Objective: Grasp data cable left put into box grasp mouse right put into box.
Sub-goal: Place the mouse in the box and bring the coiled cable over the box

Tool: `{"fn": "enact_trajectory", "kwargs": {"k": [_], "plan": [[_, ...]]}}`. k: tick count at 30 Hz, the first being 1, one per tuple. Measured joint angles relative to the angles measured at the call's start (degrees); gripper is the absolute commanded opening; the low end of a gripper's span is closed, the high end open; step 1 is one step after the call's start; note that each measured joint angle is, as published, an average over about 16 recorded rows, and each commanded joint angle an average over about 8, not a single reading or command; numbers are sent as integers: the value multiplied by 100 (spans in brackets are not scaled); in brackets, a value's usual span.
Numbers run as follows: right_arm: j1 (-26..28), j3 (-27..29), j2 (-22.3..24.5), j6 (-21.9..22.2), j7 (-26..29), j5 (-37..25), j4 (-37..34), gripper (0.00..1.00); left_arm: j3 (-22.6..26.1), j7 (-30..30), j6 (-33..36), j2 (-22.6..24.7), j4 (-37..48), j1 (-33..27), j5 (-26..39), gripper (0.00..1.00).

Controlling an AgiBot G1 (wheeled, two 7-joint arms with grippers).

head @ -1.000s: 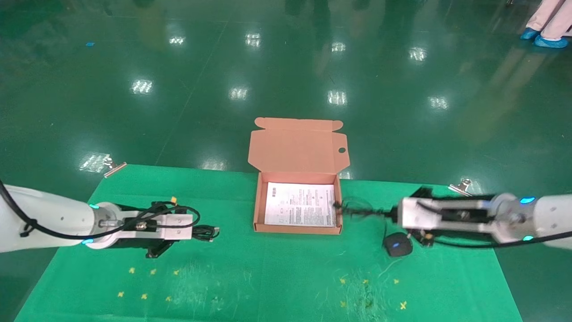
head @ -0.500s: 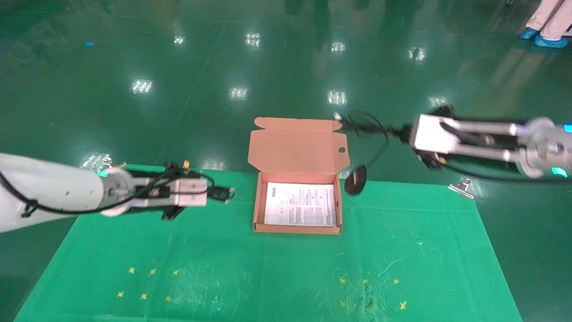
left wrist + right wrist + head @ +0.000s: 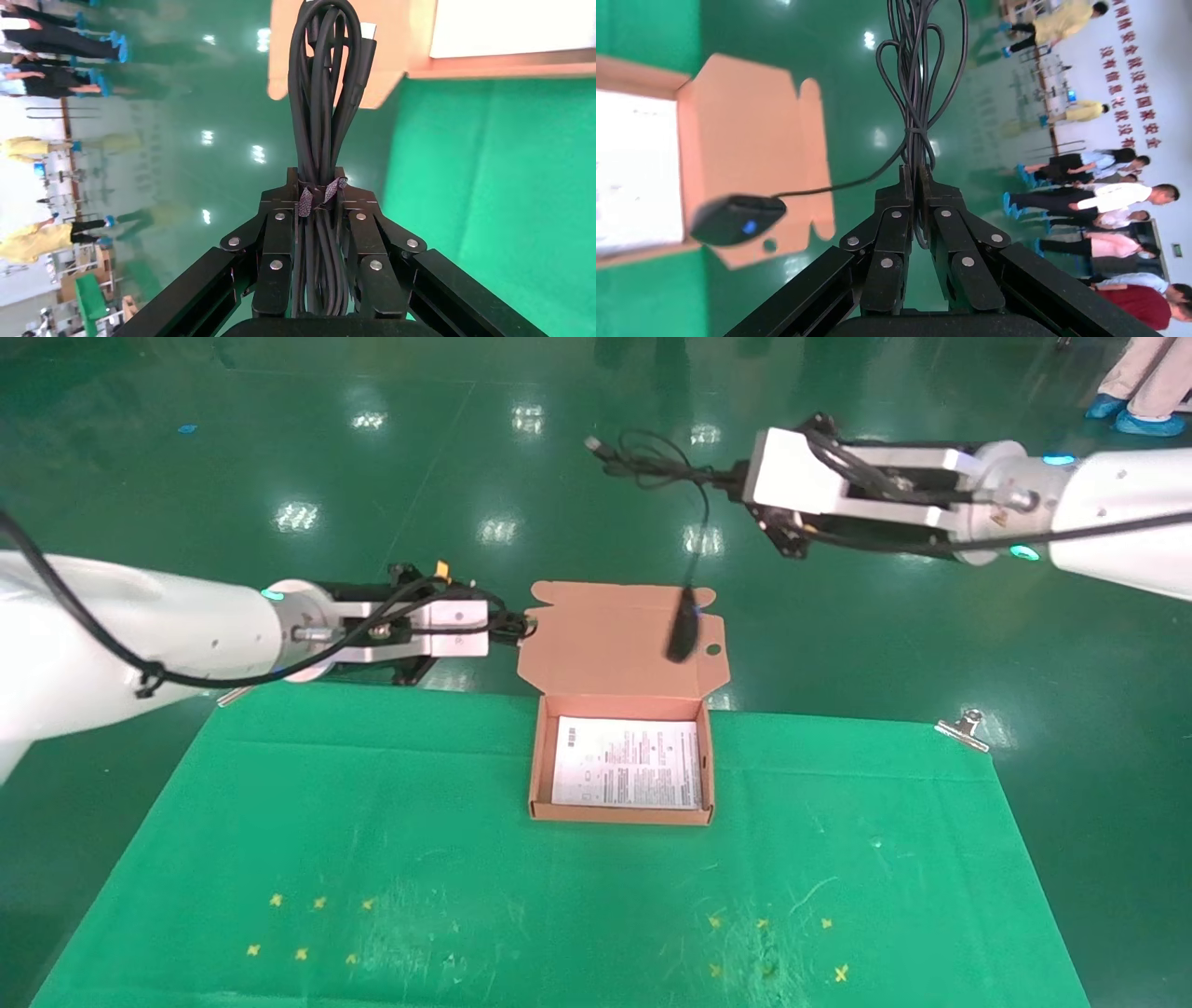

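Left gripper (image 3: 507,628) pinching data cable (image 3: 325,105); right gripper (image 3: 731,486) clamping cord (mouse (image 3: 682,633) dangling before box (image 3: 622,649) lid).

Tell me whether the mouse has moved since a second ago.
Yes. The mouse has left the mat right of the box and now dangles by its cord from the raised right gripper, in front of the box's lid.

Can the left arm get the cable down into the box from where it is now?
Probably yes. The left gripper holds the cable beside the lid; the box is open, only a sheet inside.
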Motion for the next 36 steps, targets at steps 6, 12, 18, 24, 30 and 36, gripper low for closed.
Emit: {"fn": "enact_trajectory", "kwargs": {"k": [6, 12, 18, 24, 30, 36], "plan": [[226, 63, -389, 44, -462, 227, -592, 0, -38, -163, -153, 146, 94, -136, 263, 0], [398, 113, -644, -6, -825, 415, -1032, 0, -89, -335, -243, 190, 89, -205, 465, 0], [446, 136, -761, -102, -1022, 536, -1278, 0, -112, -420, -251, 137, 31, -168, 539, 0], [372, 131, -860, -131, -1096, 592, -1451, 0, -79, -429, -176, 17, -79, -28, 574, 0], [252, 103, -992, -140, -1185, 620, -1682, 0, -37, -484, -16, -174, -253, 178, 626, 0], [170, 73, -1148, -132, -1339, 632, -2002, 0, -17, -633, 190, -385, -484, 376, 727, 0]]}}
